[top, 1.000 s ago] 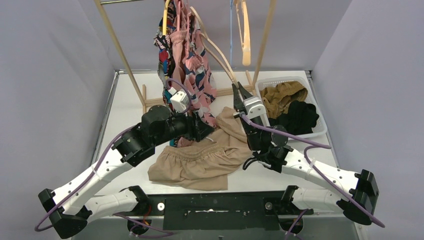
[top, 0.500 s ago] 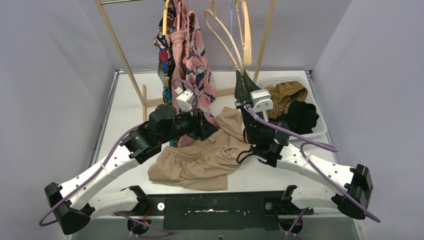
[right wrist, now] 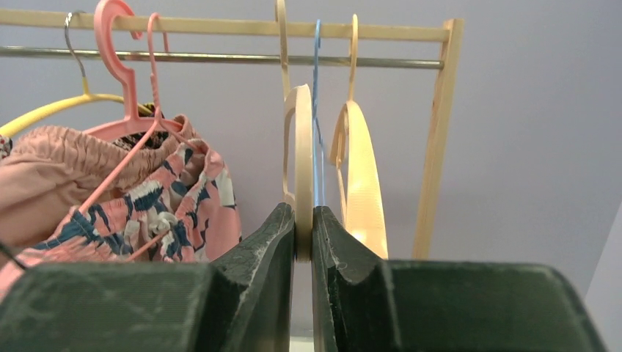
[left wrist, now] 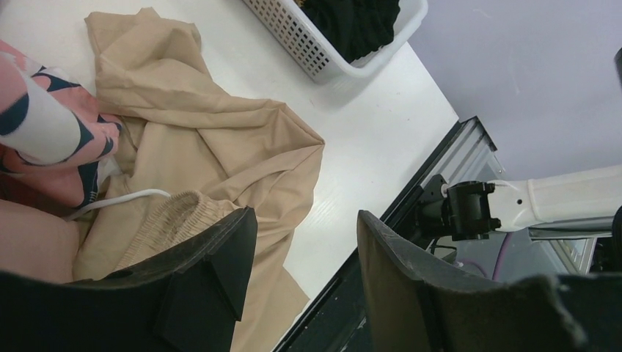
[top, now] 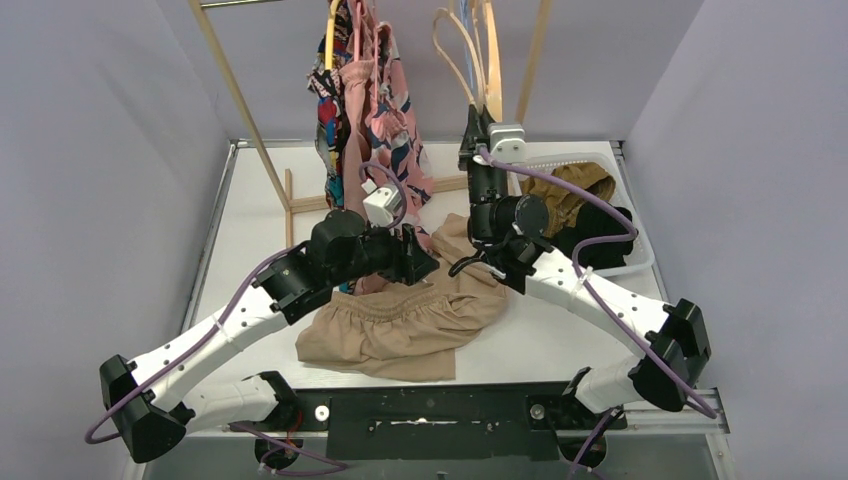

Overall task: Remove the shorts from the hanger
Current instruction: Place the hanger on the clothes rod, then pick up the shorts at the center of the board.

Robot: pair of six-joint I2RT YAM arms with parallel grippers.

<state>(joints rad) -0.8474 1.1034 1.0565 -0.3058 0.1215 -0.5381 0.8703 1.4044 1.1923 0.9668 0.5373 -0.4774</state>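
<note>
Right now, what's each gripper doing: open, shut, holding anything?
Left gripper: open, holding nothing.
Right gripper: shut on the bare cream hanger.

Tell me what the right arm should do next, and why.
Probably open the right gripper and back off the cream hanger. Its fingers pinch the hanger's lower edge, and the hanger is bare and seems to hang from the rail. The beige shorts lie on the table under the open left gripper, so that hanger looks done.
</note>
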